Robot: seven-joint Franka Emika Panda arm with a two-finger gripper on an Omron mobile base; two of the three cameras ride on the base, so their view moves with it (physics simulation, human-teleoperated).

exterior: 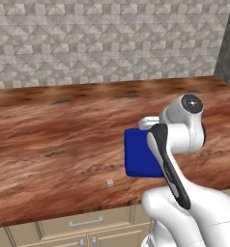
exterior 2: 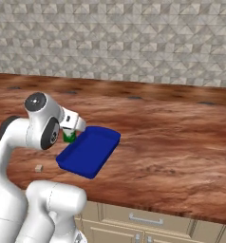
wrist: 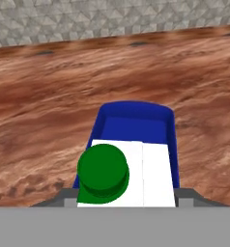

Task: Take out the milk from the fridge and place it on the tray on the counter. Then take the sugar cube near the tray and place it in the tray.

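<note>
Gripper (wrist: 122,205) clamped on the milk (wrist: 124,173), poised over the near end of the blue tray (exterior 2: 91,151) for set-down; sugar cube (exterior: 109,182) waiting alongside on the counter (exterior: 49,140).

The tray (exterior 2: 93,151) is a bright, solid blue. The milk (wrist: 126,171) is white with a dark green round top. The counter (exterior: 54,140) is reddish-brown wood grain, streaked lighter and darker, with a few dark knots near the back edge. The sugar cube (exterior: 109,182) is pale beige. The wall (exterior 2: 134,38) carries a grey and off-white pattern of small faceted triangles. The drawers (exterior 2: 143,220) below are beige with metal-grey handles. The arm (exterior: 177,144) is white with dark grey joints and a black strip.
</note>
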